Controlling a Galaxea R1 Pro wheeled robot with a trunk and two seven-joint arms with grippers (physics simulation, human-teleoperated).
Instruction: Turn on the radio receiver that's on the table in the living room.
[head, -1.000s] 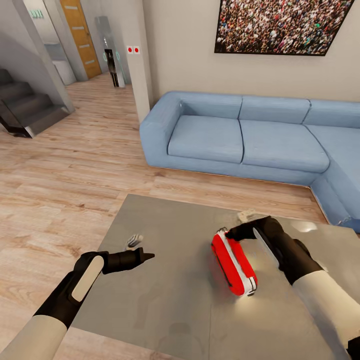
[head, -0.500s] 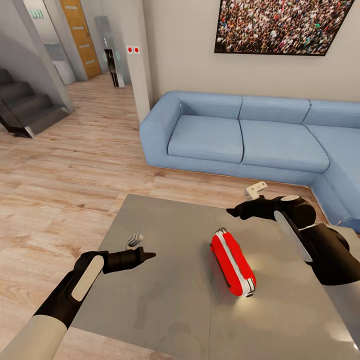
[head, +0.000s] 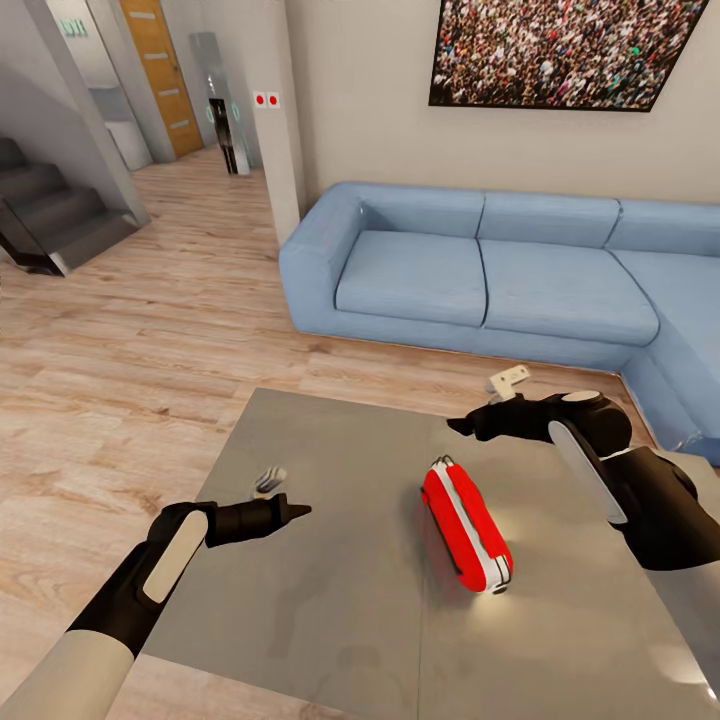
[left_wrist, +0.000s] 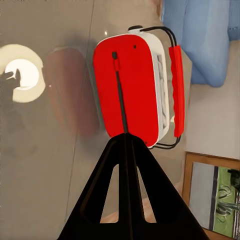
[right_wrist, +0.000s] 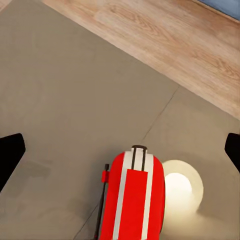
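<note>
The red radio receiver (head: 466, 527) with its white rim band lies on the glossy grey table (head: 340, 600), right of the middle. My left gripper (head: 295, 512) is shut and hovers over the table left of the radio, pointing at it. The left wrist view has the shut fingertips (left_wrist: 125, 137) just short of the radio's red face (left_wrist: 131, 95), with its wire handle beside it. My right gripper (head: 458, 425) hangs above the table beyond the radio's far end. In the right wrist view that gripper (right_wrist: 121, 150) is open wide, with the radio (right_wrist: 132, 200) below it, untouched.
A blue corner sofa (head: 480, 275) stands behind the table, under a crowd picture (head: 560, 50). Light wood floor (head: 120, 380) runs left towards grey stairs (head: 50, 215) and a hallway. A lamp's bright reflection (right_wrist: 180, 187) shines on the tabletop by the radio.
A second ago my right gripper was at the radio's far end; it has since lifted up and back towards the sofa, holding still for the last half second. The left arm has not moved.
</note>
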